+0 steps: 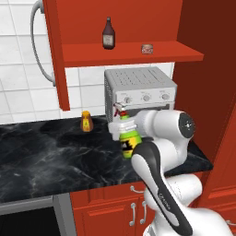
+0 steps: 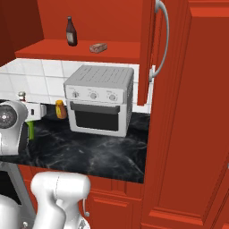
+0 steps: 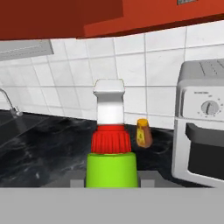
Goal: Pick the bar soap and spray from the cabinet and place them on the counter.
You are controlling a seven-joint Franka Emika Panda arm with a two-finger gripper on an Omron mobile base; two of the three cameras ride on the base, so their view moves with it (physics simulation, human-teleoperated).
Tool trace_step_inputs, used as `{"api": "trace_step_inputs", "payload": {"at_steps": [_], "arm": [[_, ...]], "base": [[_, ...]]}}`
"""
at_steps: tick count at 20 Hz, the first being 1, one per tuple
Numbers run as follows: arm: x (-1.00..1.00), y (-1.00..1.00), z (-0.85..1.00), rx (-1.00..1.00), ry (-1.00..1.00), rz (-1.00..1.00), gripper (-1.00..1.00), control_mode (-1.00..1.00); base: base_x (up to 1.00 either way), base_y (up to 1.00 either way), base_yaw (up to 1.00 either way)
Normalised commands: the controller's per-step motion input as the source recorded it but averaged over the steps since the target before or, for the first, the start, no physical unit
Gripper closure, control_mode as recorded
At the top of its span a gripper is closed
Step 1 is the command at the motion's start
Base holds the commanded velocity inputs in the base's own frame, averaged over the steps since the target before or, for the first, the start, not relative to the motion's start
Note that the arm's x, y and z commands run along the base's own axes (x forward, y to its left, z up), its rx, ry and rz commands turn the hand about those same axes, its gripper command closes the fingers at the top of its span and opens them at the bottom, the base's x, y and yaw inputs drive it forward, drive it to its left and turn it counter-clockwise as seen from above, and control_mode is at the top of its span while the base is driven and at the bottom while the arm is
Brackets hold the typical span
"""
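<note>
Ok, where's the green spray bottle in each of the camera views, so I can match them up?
Left base view: the spray sits at centre, just left of the white arm, above the counter.
Right base view: a green sliver at the left edge, beside the arm's round joint.
Hand view: bottom centre, white nozzle pointing up.
Shared landmark: the small orange bottle by the toaster oven.

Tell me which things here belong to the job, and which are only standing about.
Job: spray, held in gripper; bar soap on cabinet shelf; counter.
Standing about: dark brown bottle, small orange bottle, toaster oven.
</note>
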Motion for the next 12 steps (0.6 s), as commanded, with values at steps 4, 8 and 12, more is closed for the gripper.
{"api": "trace_step_inputs", "payload": {"at_steps": [4, 8, 12], "arm": [[0.24, 0.20, -0.35, 0.05, -0.15, 0.05, 1.00, -1.00], [0.07, 0.09, -0.21, 0.06, -0.08, 0.04, 1.00, -1.00], [0.16, 0.12, -0.28, 0.07, -0.12, 0.04, 1.00, -1.00]], "base": [[0.00, 0.00, 0.00], [0.00, 0.00, 0.00], [0.00, 0.00, 0.00]]}}
